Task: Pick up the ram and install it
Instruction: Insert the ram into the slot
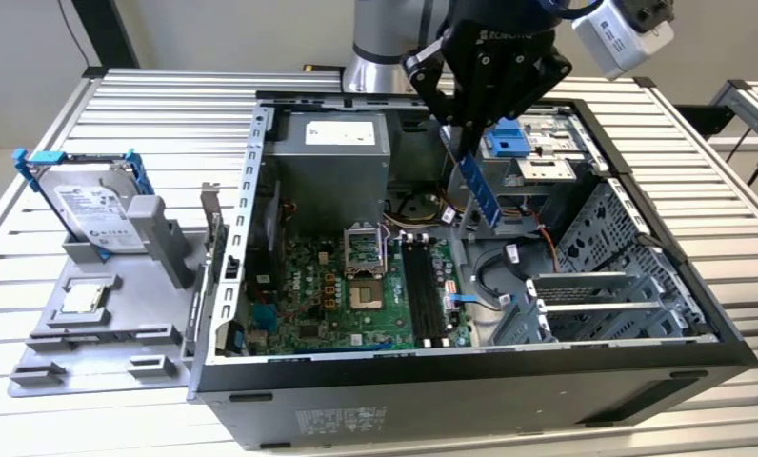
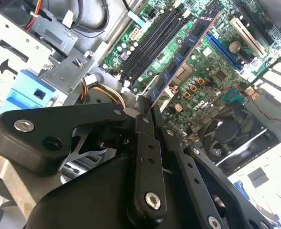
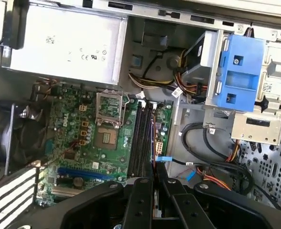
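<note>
the gripper (image 1: pixel 459 122) is pinched shut on the top of the ram (image 1: pixel 482 186), which hangs roughly level inside the open case (image 1: pixel 481 400), above the motherboard's black slots (image 1: pixel 420 286). picked up, then; not yet seated.

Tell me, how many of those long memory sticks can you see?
1. The ram hangs from the gripper, above the open case. The motherboard's black slots look empty; others could be hidden.
</note>
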### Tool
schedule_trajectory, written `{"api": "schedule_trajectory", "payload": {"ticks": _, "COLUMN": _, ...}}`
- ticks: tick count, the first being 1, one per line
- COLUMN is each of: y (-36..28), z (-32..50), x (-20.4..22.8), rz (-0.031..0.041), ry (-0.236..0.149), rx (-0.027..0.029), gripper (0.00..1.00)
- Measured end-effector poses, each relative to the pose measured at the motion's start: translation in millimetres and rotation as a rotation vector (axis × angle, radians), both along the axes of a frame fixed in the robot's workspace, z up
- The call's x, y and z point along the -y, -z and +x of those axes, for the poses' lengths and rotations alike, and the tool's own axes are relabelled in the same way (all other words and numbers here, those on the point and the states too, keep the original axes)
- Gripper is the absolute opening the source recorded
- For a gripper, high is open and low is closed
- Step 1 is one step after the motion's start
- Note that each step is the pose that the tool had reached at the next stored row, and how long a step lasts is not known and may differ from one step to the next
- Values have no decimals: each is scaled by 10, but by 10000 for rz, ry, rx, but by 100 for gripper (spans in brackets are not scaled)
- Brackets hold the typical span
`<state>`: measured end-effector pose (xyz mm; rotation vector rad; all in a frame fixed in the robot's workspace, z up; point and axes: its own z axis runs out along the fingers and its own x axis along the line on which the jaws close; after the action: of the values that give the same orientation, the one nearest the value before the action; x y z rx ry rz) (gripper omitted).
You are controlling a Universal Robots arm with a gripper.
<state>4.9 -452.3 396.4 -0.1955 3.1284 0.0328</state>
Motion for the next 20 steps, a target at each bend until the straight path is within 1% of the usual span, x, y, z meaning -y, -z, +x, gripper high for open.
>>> {"api": "schedule_trajectory", "payload": {"ticks": 1, "y": 2, "z": 1, "x": 1, "rz": 51, "ry": 17, "rx": -2, "gripper": 0}}
{"api": "schedule_trajectory", "payload": {"ticks": 2, "y": 2, "z": 1, "x": 1, "rz": 216, "ry": 21, "rx": -2, "gripper": 0}}
{"api": "schedule_trajectory", "payload": {"ticks": 3, "y": 2, "z": 1, "x": 2, "rz": 400, "ry": 24, "rx": -2, "gripper": 0}}
{"api": "schedule_trajectory", "payload": {"ticks": 4, "y": 13, "z": 2, "x": 16, "rz": 668, "ry": 32, "rx": -3, "gripper": 0}}
{"api": "schedule_trajectory", "payload": {"ticks": 6, "y": 41, "z": 2, "x": 43, "rz": 674, "ry": 78, "rx": -1, "gripper": 0}}
{"api": "schedule_trajectory", "payload": {"ticks": 7, "y": 54, "z": 2, "x": 47, "rz": 676, "ry": 132, "rx": 8, "gripper": 0}}
{"api": "schedule_trajectory", "payload": {"ticks": 10, "y": 89, "z": 3, "x": 48, "rz": 672, "ry": 426, "rx": 38, "gripper": 0}}
{"api": "schedule_trajectory", "payload": {"ticks": 13, "y": 136, "z": 11, "x": 48, "rz": 672, "ry": 675, "rx": 55, "gripper": 0}}
{"api": "schedule_trajectory", "payload": {"ticks": 17, "y": 208, "z": 76, "x": 48, "rz": 673, "ry": 777, "rx": 58, "gripper": 0}}
{"api": "schedule_trajectory", "payload": {"ticks": 20, "y": 263, "z": 154, "x": 48, "rz": 670, "ry": 832, "rx": 60, "gripper": 0}}
